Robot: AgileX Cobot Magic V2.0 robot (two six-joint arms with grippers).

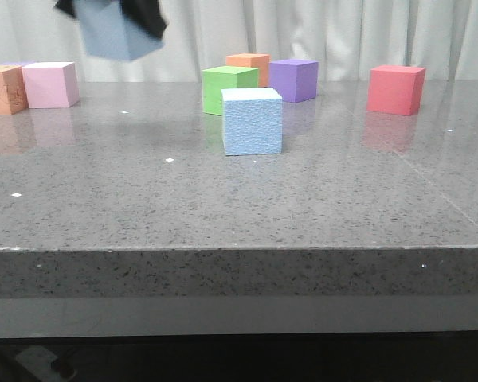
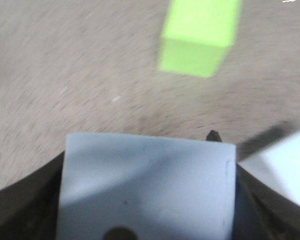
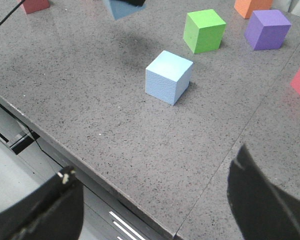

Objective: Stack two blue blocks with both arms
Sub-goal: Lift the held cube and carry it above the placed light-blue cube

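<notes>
One pale blue block (image 1: 252,121) stands on the grey table near its middle; it also shows in the right wrist view (image 3: 168,76). My left gripper (image 1: 119,12) is shut on the second blue block (image 1: 115,33) and holds it high above the table, left of the standing one. In the left wrist view this held block (image 2: 147,187) fills the space between the dark fingers (image 2: 27,200). It shows at the top edge of the right wrist view (image 3: 121,7). My right gripper (image 3: 150,195) is open and empty over the table's front edge, out of the front view.
A green cube (image 1: 229,89), an orange cube (image 1: 248,67) and a purple cube (image 1: 294,79) stand just behind the resting blue block. A red cube (image 1: 396,89) is at the back right. A pink cube (image 1: 51,83) and an orange cube (image 1: 3,89) are at the back left.
</notes>
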